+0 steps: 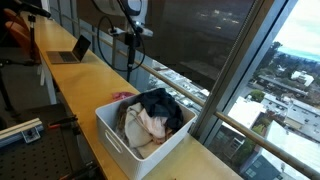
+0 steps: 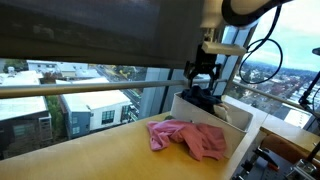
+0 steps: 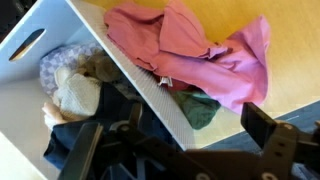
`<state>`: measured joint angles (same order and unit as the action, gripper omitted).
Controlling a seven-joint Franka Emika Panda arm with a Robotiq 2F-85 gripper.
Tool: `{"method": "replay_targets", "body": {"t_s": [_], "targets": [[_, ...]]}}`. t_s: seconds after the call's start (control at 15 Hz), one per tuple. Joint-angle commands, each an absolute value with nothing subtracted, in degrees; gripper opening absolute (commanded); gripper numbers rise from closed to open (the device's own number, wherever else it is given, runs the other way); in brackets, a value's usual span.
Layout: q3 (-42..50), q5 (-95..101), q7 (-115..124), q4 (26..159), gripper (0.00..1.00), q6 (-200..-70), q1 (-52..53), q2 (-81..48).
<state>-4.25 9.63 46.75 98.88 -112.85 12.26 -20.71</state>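
My gripper is open with nothing between its fingers. It hangs above the rim of a white plastic basket full of clothes. A pink cloth lies crumpled on the wooden table beside the basket, touching its wall. A dark green cloth lies under its edge. Inside the basket are a pale cream garment and dark clothes. In both exterior views the gripper is well above the basket, clear of the pink cloth.
The long wooden table runs along a glass window wall with a railing. An open laptop stands further down the table. A perforated metal plate lies on the low side next to the table.
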Motion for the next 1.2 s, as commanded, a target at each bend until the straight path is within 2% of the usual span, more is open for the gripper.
{"method": "replay_targets", "body": {"t_s": [0.0,0.67,1.13], "targets": [[-4.33,8.12,47.94,99.98,1.00,-115.73,13.76,-24.07],[-1.61,8.26,48.21,102.06,1.00,-124.19,14.95,-35.64],[1.04,8.73,47.70,102.95,1.00,-128.79,15.02,-38.11]]}}
